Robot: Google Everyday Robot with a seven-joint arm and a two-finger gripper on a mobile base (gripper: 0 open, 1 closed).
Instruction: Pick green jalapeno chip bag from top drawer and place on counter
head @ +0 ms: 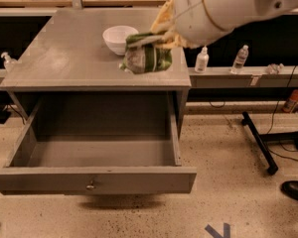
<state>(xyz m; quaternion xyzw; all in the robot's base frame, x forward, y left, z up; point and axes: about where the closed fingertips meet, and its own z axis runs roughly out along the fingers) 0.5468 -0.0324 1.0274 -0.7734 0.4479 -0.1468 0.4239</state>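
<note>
1. A grey table (64, 58) fills the left and middle of the view, seen from above and in front.
2. Its top drawer (92, 179) is pulled out toward the viewer. A small round metal knob (91, 185) sits on the flat front panel.
3. A thick white robot arm (223, 6) reaches in from the upper right.
4. The hand (156, 36), with yellowish fingers (164, 19), is over the right side of the table, clamped on the top of a green chip bag (148, 59).
5. The bag hangs below the hand, over the table's front right part and outside the drawer. Whether its bottom touches the table cannot be told.
6. A white bowl (116, 37) stands on the table just beside the bag, to its left and behind.
7. Two small bottles (202, 60) stand on a ledge right of the table.
</note>
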